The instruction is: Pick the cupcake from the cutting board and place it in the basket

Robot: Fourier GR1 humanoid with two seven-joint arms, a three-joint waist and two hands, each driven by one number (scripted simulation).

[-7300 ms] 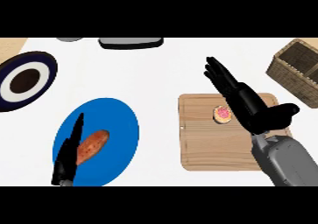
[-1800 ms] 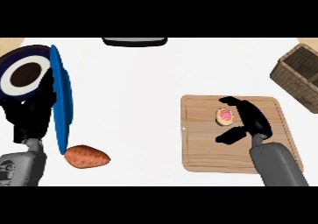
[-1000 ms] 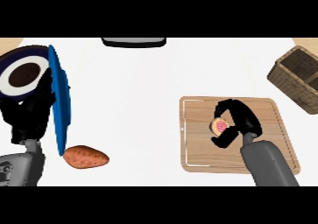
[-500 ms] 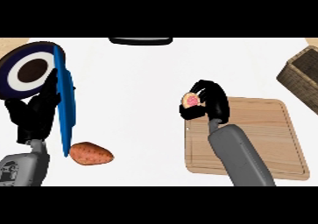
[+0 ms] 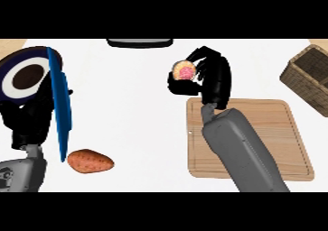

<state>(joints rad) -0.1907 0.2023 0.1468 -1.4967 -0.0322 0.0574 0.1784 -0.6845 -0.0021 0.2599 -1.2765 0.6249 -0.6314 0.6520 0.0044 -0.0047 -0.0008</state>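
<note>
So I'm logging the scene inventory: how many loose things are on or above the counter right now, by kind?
Plates: 2, a blue plate tipped on edge and a dark plate
Cupcake: 1, held in the right hand
Sweet potato: 1
Cutting board: 1
Basket: 1
Total: 6

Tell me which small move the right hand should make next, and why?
Probably carry it to the right, toward the brown wicker basket. The right hand has its fingers curled round the small pink-topped cupcake, held off the wooden cutting board, while the basket sits far right.
</note>
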